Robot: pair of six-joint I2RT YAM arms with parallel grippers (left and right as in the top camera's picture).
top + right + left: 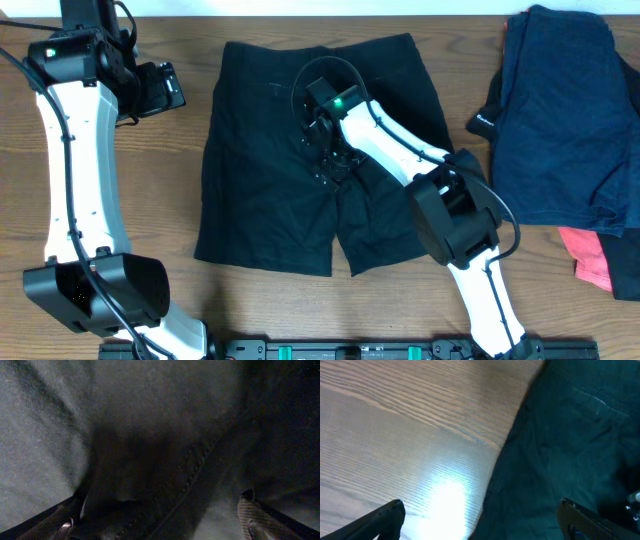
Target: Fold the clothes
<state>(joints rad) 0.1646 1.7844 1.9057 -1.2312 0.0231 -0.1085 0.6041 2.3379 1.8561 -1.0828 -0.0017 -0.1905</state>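
Black shorts (255, 190) spread flat on table (172, 180).
Right gripper (330, 165), jaws apart, over centre seam; left gripper (172, 88), jaws apart, at 10 o'clock.

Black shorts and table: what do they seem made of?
Black shorts: soft matte cloth, perhaps cotton; limp, shallow wrinkles, a stitched seam in the right wrist view. Table: wood or wood-look laminate, smooth with slight sheen; straight grain lines and a glare patch.
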